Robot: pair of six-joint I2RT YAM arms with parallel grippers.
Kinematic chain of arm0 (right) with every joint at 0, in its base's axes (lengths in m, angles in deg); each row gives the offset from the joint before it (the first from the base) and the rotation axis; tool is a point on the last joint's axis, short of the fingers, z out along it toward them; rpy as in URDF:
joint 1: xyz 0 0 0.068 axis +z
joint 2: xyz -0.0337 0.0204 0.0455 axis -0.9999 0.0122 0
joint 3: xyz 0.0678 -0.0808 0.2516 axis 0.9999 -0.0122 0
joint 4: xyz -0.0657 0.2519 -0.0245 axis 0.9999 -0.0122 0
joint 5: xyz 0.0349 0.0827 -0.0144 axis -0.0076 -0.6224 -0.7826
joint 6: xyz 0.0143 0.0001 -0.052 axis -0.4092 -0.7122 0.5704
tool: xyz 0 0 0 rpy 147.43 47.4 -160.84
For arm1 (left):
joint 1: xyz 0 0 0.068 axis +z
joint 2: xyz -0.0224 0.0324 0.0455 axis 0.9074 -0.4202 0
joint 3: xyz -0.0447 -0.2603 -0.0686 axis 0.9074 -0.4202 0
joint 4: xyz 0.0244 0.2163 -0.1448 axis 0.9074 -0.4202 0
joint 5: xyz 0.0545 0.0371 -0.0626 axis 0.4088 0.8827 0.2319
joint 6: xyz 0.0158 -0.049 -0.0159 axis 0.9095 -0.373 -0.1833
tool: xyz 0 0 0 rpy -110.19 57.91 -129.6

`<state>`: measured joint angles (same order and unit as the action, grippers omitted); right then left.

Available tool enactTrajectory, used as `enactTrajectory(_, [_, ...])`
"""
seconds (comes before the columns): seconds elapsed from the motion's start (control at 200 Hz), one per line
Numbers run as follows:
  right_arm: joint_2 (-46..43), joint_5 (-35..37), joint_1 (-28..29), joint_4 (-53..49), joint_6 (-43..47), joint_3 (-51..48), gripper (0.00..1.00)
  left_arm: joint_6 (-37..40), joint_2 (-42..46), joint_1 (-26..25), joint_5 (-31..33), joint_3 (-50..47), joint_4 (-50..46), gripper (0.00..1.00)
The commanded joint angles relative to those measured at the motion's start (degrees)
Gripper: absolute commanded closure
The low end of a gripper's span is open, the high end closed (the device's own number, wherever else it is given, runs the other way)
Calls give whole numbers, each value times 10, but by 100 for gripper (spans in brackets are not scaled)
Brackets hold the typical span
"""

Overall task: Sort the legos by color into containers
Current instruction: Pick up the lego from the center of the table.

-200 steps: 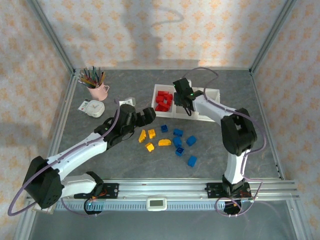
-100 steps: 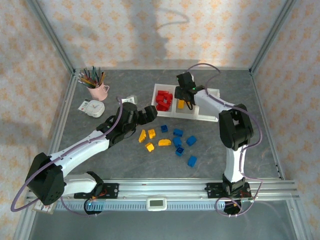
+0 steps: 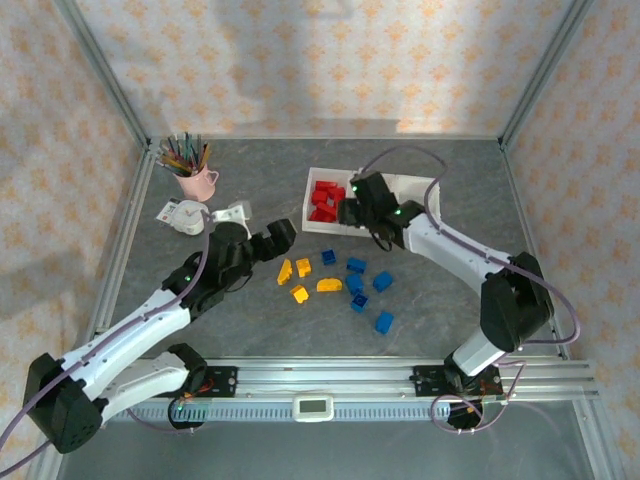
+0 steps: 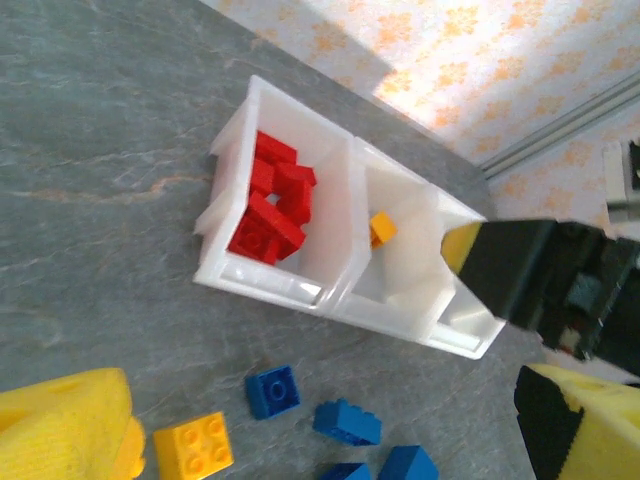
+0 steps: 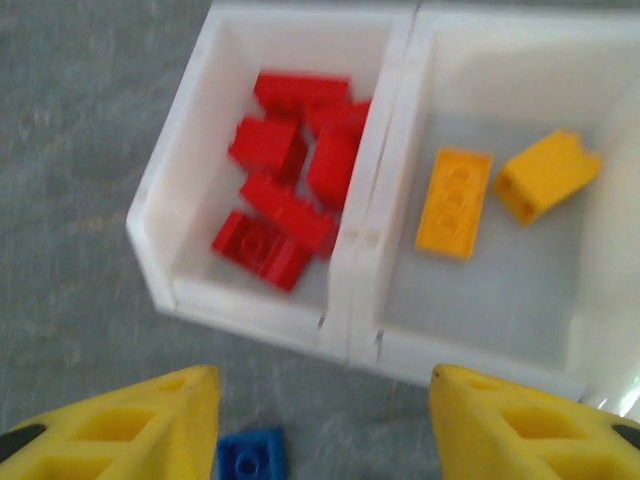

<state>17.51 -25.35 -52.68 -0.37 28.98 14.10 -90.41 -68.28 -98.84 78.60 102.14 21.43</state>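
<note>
Grey marbled desk (image 3: 300, 335), open room along near edge, patterned walls (image 3: 300, 60), white containers (image 3: 412, 186) at rear holding red legos (image 3: 325, 199) and 2 yellow legos (image 5: 453, 202), loose legos (image 3: 329, 285) mid-desk, left pincer (image 3: 282, 233) agape beside them, right pincer (image 5: 320, 385) spread, empty, at bin rim.

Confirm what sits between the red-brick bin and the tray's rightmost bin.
The middle bin, holding two yellow bricks. The right wrist view shows it clearly.
</note>
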Motion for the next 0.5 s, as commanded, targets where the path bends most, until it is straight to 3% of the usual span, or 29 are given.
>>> enactTrajectory(0.0, [-20, 9, 38, -16, -29, -34, 41, -22, 36, 1, 30, -29, -47, 1])
enactTrajectory(0.28, [23, 9, 147, 3, -70, -58, 34, -59, 106, 1, 63, -80, -102, 1])
enactTrajectory(0.496, [105, 20, 182, 12, -54, -7, 33, -79, 149, 1, 85, -100, -123, 1])
